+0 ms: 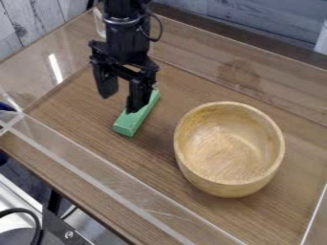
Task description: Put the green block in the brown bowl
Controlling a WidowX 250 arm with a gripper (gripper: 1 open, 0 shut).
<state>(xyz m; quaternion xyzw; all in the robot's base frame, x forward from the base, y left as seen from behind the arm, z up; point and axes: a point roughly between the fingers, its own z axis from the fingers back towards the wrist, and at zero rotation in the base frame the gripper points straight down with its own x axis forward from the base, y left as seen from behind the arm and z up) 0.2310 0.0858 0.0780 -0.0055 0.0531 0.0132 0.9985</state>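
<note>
The wooden surface (243, 67) fills most of the view, brown with a fine grain, and clear plastic walls (76, 163) stand around it like a shallow pen. The brown bowl (228, 148) is the largest thing on it: round, deep, thick-walled, of light tan wood, standing upright toward the right side with nothing inside.

Up and to the left of the brown bowl, a black robot arm comes down from the top edge. Its hand (124, 86) points straight down at the surface, and its two dark fingers (136, 94) stand wide apart, closed on nothing.

The green block (132, 117) lies flat on the surface to the left of the brown bowl, apart from its rim, with bare wood between the two. It is a bright green bar, lying at a slant, its upper end farther from the viewer. That upper end shows past the right finger, which hides part of the block; whether a fingertip touches the block cannot be told. The lower end shows fully.
</note>
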